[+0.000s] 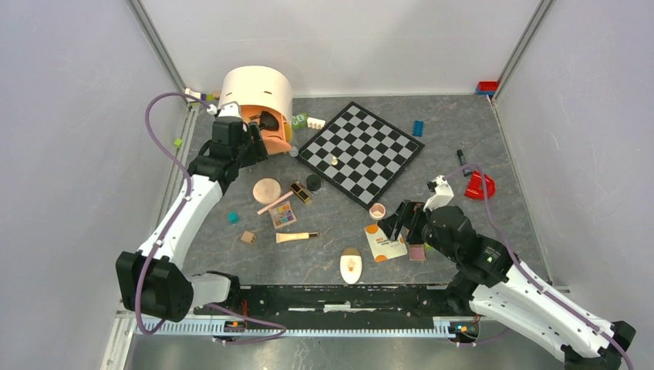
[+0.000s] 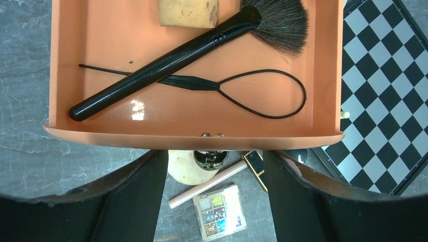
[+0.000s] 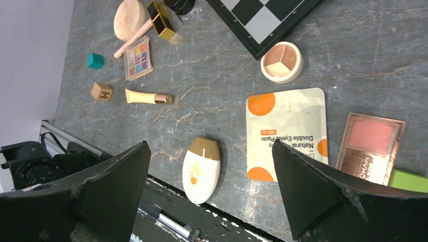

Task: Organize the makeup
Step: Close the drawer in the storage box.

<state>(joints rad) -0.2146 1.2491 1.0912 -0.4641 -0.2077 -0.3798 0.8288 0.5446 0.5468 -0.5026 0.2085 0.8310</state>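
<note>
My left gripper point(image 2: 213, 164) is open at the front lip of a peach drawer point(image 2: 192, 136), with the drawer's small knob between its fingers and untouched. A black fan brush point(image 2: 166, 63), a wire loop tool point(image 2: 262, 93) and a sponge point(image 2: 186, 12) lie in the drawer. Below it are the round peach compact point(image 1: 267, 190), a pink pencil point(image 2: 212, 184) and the eyeshadow palette point(image 2: 219, 212). Hovering open and empty, my right gripper point(image 3: 210, 151) is over the white-orange sachet, beside the cream oval and the blush palette point(image 3: 371, 146).
The drawer belongs to a rounded peach organizer point(image 1: 258, 85) at the back left. A chessboard point(image 1: 362, 150) lies mid-table. A small three-tone compact point(image 3: 281, 61), a cream tube point(image 3: 146, 97), a black-gold lipstick point(image 1: 301, 192), a teal cube point(image 3: 95, 60) and a lettered wooden cube point(image 3: 102, 91) are scattered about.
</note>
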